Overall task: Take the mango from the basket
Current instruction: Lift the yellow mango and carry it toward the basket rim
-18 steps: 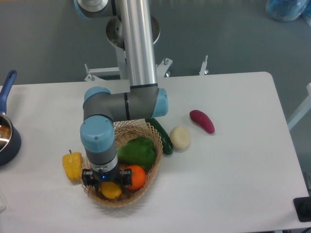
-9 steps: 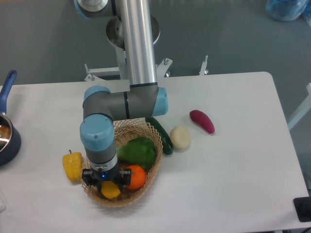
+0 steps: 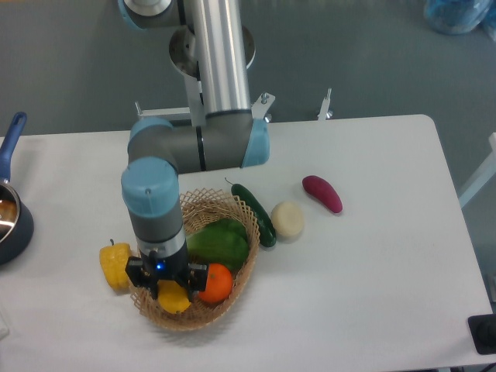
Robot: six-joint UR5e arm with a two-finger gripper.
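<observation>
Compared with a second ago, the arm's wrist sits higher and slightly further left, and the mango point(image 3: 173, 297) has risen with it, now showing above the front-left part of the basket point(image 3: 246, 218) instead of lying low among the fruit. The grey and blue arm reaches down from above, its last joint pointing straight at the basket. The gripper point(image 3: 171, 291) points downward with its dark fingers point(image 3: 139, 274) closed against either side of the mango, which shows as a yellow lump between them. An orange point(image 3: 216, 282) sits just beside the mango to the right, touching a green pepper point(image 3: 219, 240) behind it. A yellow bell pepper point(image 3: 114, 263) lies on the white counter point(image 3: 372, 271) just left of the basket, and a cucumber point(image 3: 258, 214) rests against its right rim.
</observation>
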